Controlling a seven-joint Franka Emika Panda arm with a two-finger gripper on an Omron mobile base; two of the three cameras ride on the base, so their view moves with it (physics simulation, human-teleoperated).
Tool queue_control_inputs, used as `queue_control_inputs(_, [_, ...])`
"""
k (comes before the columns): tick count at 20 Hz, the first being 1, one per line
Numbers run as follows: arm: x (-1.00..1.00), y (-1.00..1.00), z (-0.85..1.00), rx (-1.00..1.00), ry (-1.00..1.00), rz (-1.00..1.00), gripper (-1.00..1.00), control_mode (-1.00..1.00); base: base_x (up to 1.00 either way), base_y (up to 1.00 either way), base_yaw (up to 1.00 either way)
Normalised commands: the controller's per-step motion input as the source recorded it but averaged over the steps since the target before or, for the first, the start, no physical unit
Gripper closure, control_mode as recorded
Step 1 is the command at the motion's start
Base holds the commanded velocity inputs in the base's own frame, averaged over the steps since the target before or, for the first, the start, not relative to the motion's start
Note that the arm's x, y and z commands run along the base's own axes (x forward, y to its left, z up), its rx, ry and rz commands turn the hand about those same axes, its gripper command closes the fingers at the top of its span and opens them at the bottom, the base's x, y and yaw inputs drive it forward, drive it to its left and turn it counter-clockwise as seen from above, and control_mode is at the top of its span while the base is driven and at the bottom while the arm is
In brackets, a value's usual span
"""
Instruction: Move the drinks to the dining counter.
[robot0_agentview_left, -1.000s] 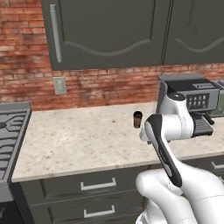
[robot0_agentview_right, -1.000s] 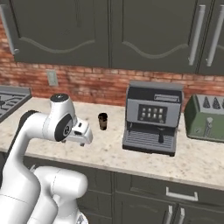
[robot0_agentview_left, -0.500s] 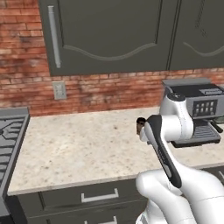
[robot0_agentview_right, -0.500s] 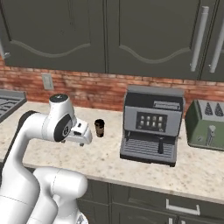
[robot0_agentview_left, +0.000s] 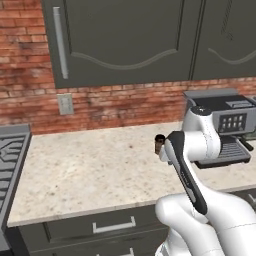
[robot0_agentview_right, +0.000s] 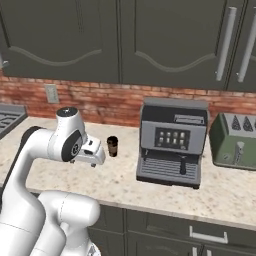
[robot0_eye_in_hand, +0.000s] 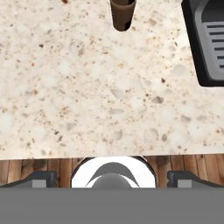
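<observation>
One of the drinks, a short dark brown cup (robot0_agentview_left: 159, 144) (robot0_agentview_right: 112, 146), stands upright on the beige speckled counter (robot0_agentview_left: 90, 170) just left of the coffee machine. In the hand view the cup (robot0_eye_in_hand: 122, 15) sits at the top edge, far ahead of my gripper (robot0_eye_in_hand: 113, 177). The gripper hangs over the counter's front edge, open, its two dark fingertips (robot0_eye_in_hand: 41, 178) wide apart with nothing between them. My white hand (robot0_agentview_right: 91, 152) hovers just left of and in front of the cup. The dining counter is out of view.
A grey coffee machine (robot0_agentview_left: 220, 125) (robot0_agentview_right: 172, 142) (robot0_eye_in_hand: 205, 39) stands right of the cup. A green toaster (robot0_agentview_right: 234, 142) is further right. A stovetop (robot0_agentview_left: 10, 150) lies at the left end. Dark wall cabinets hang above, and drawers (robot0_agentview_left: 115, 225) run below the counter.
The whole picture has shifted slightly down and grown, so the base has rolled a little toward the counter. The arm holds its pose and the gripper stays open.
</observation>
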Motion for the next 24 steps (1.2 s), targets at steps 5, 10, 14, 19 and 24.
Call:
queue_control_inputs(5, [0.0,0.0,0.0,0.0,0.0,0.0,-1.0,1.0,0.26,0.0,-0.2])
queue_control_inputs(10, [0.0,0.0,0.0,0.0,0.0,0.0,-1.0,1.0,0.42,0.0,-0.2])
queue_control_inputs(14, [0.73,0.0,-0.02,0.0,0.0,-0.08,-1.0,-1.0,0.0,0.0,0.0])
queue_control_inputs(19, [0.76,0.0,-0.01,0.0,0.0,-0.05,-1.0,-1.0,0.0,0.0,0.0])
queue_control_inputs(24, [0.59,-0.01,0.0,0.0,0.03,-0.01,-1.0,-1.0,0.0,0.0,0.0])
